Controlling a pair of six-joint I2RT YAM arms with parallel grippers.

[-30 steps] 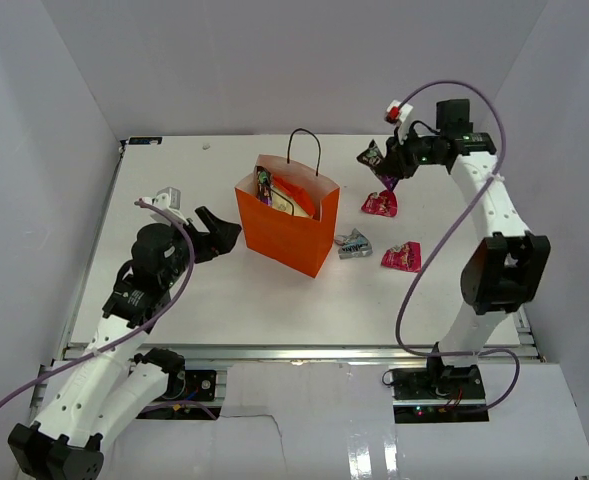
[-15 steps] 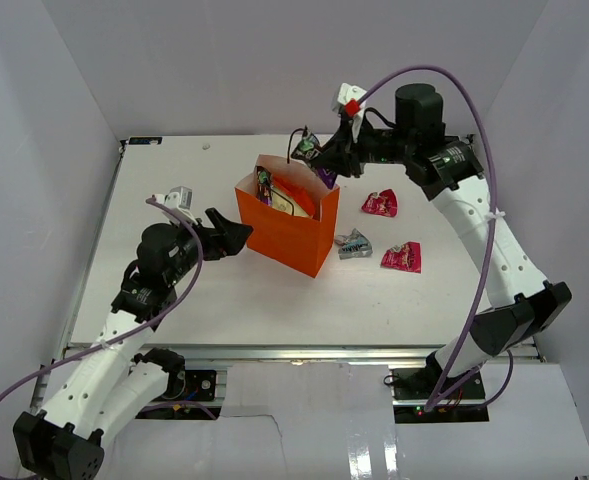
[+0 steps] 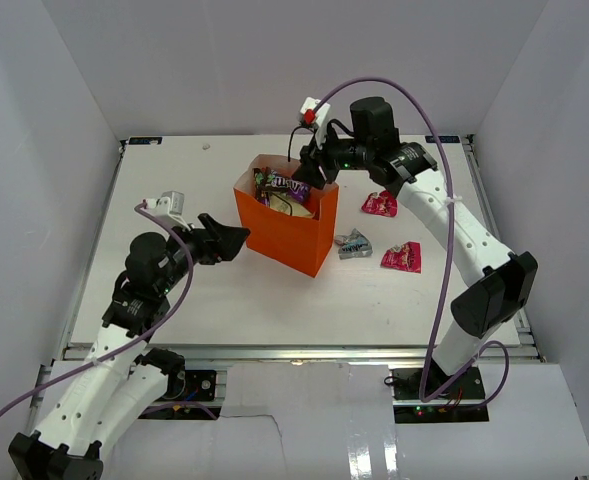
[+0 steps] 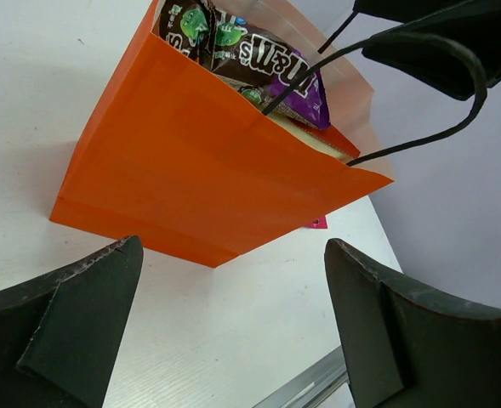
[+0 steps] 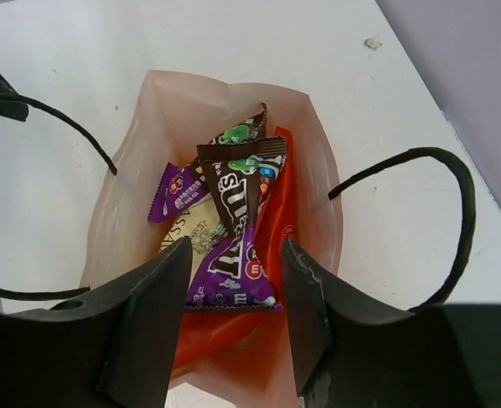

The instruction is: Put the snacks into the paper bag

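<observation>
Two brown packets lie inside the bag [image 5: 316, 217] beneath the right pincer [image 5: 235, 255].

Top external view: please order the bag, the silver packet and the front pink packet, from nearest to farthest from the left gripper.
1. The bag: just right of the left gripper, almost at its open jaws.
2. The silver packet: on the table, past the bag's right side.
3. The front pink packet: farther right still.

orange paper bag [image 3: 289, 235], brown-purple candy pkt [image 5: 237, 229]
</observation>
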